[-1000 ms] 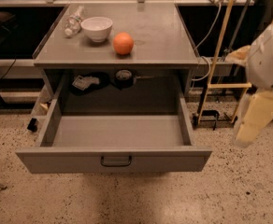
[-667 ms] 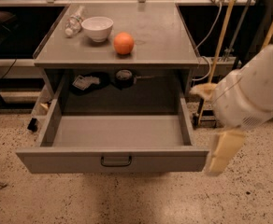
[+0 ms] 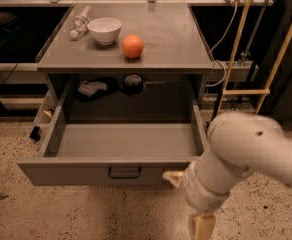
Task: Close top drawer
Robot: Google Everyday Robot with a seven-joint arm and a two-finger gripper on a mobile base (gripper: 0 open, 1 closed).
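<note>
Dim warm light, tool [image 3: 201, 227] pale at lower right

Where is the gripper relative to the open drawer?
The gripper is low, right of centre in the camera view, by the right end of the drawer front panel, right of its handle.

No readable text, label, brand or number in view. Pale card-like item [image 3: 92, 88] under the bench [image 3: 176, 44] top, near its left edge: markings illegible. The gripper [image 3: 201, 228] sits low, off the bench's front right corner, below the drawer [image 3: 76, 173] front.
</note>
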